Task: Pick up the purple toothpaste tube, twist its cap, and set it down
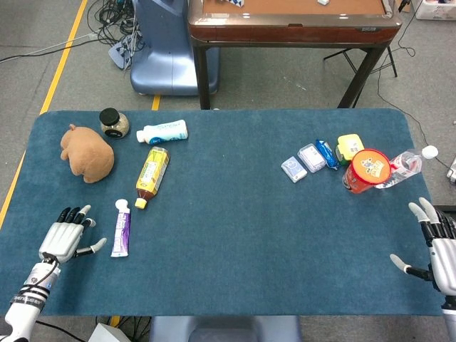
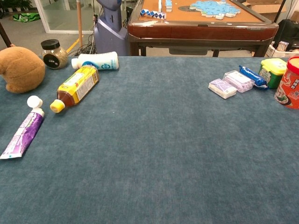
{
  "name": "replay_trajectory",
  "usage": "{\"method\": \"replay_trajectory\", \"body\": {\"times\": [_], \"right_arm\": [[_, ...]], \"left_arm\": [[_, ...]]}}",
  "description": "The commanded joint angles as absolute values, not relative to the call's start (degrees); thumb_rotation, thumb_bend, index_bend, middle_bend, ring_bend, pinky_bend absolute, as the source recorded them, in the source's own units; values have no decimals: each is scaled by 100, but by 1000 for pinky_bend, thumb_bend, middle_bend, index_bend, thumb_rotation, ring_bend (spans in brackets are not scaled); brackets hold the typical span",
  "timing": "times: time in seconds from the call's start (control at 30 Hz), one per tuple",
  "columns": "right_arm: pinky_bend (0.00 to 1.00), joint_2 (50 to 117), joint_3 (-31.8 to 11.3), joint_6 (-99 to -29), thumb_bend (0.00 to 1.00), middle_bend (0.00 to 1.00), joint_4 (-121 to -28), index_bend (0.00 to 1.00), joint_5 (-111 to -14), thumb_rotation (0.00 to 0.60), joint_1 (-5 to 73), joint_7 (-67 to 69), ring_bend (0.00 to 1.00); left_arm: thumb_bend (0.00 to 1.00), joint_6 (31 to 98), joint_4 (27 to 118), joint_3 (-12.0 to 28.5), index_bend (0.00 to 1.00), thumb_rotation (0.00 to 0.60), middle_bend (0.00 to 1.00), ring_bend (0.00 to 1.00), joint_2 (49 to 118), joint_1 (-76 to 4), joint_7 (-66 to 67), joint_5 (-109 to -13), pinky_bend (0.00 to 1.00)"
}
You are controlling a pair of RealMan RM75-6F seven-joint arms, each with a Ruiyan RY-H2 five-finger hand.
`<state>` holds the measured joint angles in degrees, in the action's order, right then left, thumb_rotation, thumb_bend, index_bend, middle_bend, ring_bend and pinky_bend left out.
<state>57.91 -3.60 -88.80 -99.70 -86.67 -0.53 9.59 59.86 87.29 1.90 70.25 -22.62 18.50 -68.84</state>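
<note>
**On the tabletop: purple toothpaste tube lies flat, both robot hands empty**

On the blue tabletop [image 1: 235, 214], near its front left corner, the purple toothpaste tube [image 1: 121, 232] lies flat with its white cap [image 1: 122, 205] pointing toward the far edge and its crimped end toward the robot. The chest view shows the same tube [image 2: 23, 134] at the left edge of the picture, cap on, nothing touching it.

The left robot hand [image 1: 63, 239] sits just left of the tube, apart from it, fingers spread and thumb out toward the tube, grasping nothing. The right robot hand [image 1: 436, 246] is at the front right corner, well apart from the tube, fingers spread and thumb out, also released. Neither hand shows in the chest view.

Just beyond the tube's cap lies a yellow-labelled tea bottle [image 1: 152, 175] on its side, yellow cap toward the tube. Farther back are a white bottle [image 1: 163, 132] on its side, a black-lidded jar [image 1: 112, 122] and a brown plush toy [image 1: 88, 152].

On the right side of the tabletop sit 2 small pale packets [image 1: 303, 162], a blue wrapper [image 1: 327, 153], a yellow-lidded green container [image 1: 350, 147], a red canister [image 1: 367, 171] and a clear plastic bottle [image 1: 401, 169] standing upright
</note>
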Motion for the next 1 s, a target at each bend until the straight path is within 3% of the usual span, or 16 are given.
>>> {"method": "replay_trajectory", "body": {"times": [0.03,0.67,1.0], "right_arm": [[0,5788,-356,-8890,23,0,-9948,0,-8637,600,-73,980,0],[0,5803,-337,-8952,24,0,-9929,0,-8606,600,-150,1000,0],[0,5805,-340,-8949,23,0,-9941,0,-8573,600,-168,979,0]], "left_arm": [[151,5795,8608,429,257,0,0,0,7177,-2411,1743,-6552,0],[147,4983,7743,1035,220,0,0,0,7763,-3268,1597,-5709,0],[147,4602,7751,883,226,0,0,0,7956,-3568,1739,-5622,0]]}}
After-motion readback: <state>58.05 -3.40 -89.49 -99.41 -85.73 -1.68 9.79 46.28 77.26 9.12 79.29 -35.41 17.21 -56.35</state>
